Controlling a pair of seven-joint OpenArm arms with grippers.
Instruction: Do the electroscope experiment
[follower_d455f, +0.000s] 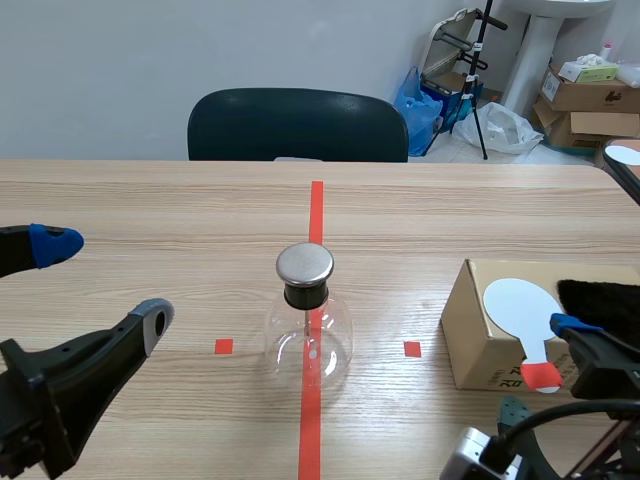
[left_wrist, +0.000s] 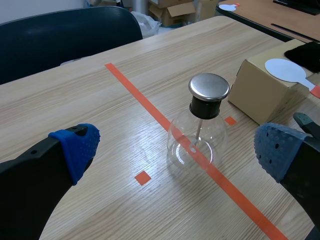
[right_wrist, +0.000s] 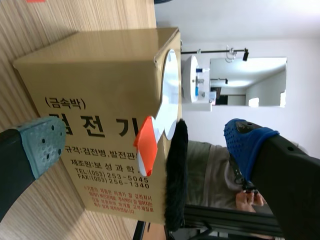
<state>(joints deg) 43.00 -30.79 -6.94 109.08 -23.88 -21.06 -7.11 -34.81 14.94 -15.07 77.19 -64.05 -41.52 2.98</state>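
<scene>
I see the left gripper (follower_d455f: 105, 280) spread wide near the glass flask (follower_d455f: 308, 345) with a thin rod (left_wrist: 198, 132) inside, the right gripper (right_wrist: 145, 142) spread around the paddle (follower_d455f: 516, 305) atop the box (follower_d455f: 478, 345).

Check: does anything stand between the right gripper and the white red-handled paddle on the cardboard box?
Nothing visible does. The open right gripper faces the white red-handled paddle atop the brown cardboard box, black fur beside it.
</scene>
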